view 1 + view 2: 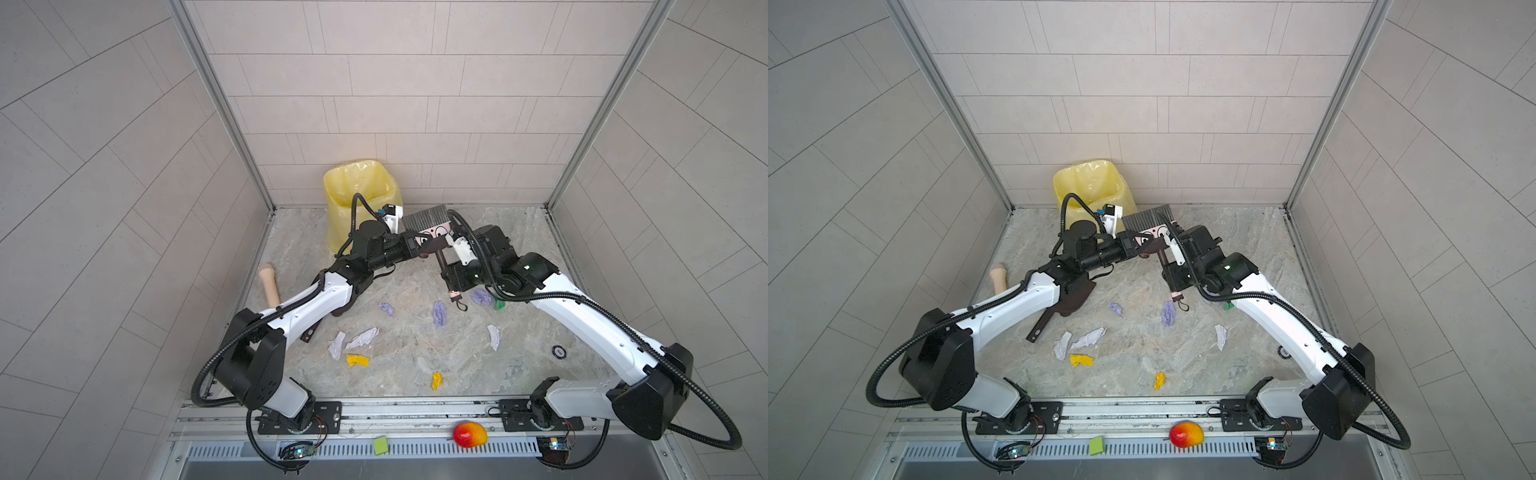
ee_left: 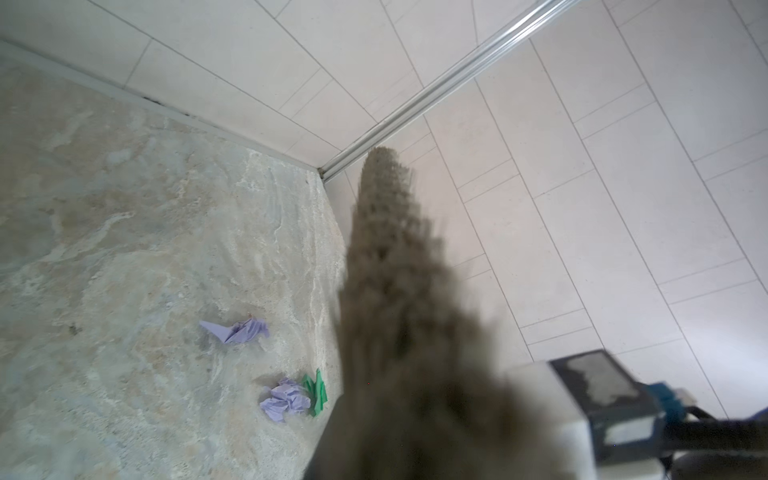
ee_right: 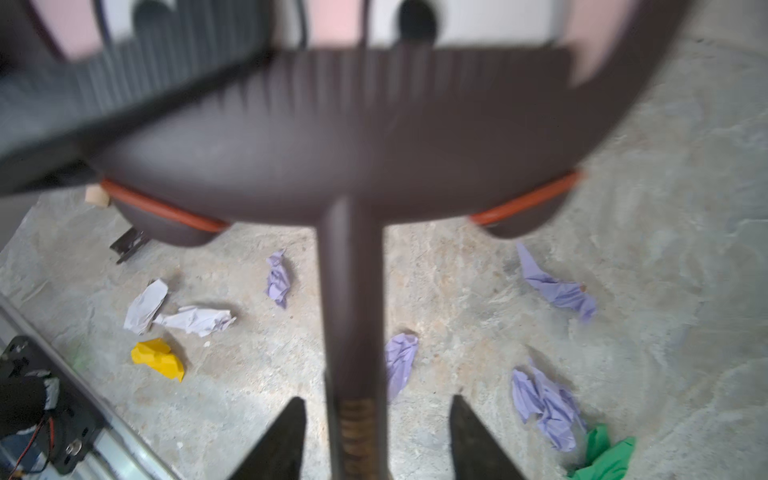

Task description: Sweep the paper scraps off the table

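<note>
Pale tiled walls stand round the table [image 1: 407, 365], which looks like grey marble. The left hand [image 1: 417, 244] is shut tight on the brush [image 1: 424, 220], at one end of its head. The right hand [image 3: 376, 401] has its two fingers apart, one on each side of the brush handle [image 3: 353, 311], and they do not seem to touch it. So the brush looks like it is passing from the right hand to the left one. It is held up off the table, just beside the yellow bin [image 1: 353, 187].

A bit further from the bin, the dark dustpan [image 1: 1075, 295] lies flat on the table, partly under the left arm. No hand holds it.

Further from the bin again lie the paper scraps [image 1: 362, 337], about ten of them: purple, white, yellow and one green. They are spread out on the table, well apart from the bin.

I think the job has hardly begun. No scrap shows in the bin, and none shows in the part of the dustpan I can see. Every scrap has yet to be swept into the dustpan and tipped into the bin.
</note>
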Available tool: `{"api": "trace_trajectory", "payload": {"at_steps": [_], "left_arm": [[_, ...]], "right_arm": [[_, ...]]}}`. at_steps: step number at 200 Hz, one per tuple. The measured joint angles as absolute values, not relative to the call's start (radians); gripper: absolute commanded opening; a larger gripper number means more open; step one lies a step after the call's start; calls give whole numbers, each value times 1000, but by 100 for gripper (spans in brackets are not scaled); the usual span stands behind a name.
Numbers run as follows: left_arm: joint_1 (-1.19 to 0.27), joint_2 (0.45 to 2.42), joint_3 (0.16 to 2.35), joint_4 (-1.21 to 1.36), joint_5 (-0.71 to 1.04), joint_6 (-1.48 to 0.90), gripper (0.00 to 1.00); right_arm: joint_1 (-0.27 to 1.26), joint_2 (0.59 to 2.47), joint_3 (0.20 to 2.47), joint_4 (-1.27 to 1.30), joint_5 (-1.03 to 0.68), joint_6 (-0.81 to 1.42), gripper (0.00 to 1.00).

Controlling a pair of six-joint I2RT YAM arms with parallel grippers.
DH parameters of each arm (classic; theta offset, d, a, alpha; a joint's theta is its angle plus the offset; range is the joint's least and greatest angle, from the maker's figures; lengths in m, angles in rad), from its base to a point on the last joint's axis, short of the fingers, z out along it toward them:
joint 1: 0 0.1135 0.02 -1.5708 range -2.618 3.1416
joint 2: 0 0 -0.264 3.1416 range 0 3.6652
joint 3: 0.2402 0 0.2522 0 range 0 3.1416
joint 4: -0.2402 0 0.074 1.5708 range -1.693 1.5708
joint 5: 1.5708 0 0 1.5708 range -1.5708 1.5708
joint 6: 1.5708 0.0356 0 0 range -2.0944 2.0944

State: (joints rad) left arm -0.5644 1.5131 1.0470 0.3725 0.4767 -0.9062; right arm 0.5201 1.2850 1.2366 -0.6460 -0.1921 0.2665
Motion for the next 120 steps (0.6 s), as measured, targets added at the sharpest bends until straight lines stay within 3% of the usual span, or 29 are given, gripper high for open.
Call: {"api": "trace_trajectory", "payload": {"at_steps": [49, 120], "left_arm": [[-525, 1459, 902, 490, 351, -987, 0], [-490, 1343, 841, 814, 184, -1123, 0]], "right_arm": [[280, 1149, 1073, -411, -366, 406, 99], [246, 1137, 950, -40, -661, 670, 99]]}}
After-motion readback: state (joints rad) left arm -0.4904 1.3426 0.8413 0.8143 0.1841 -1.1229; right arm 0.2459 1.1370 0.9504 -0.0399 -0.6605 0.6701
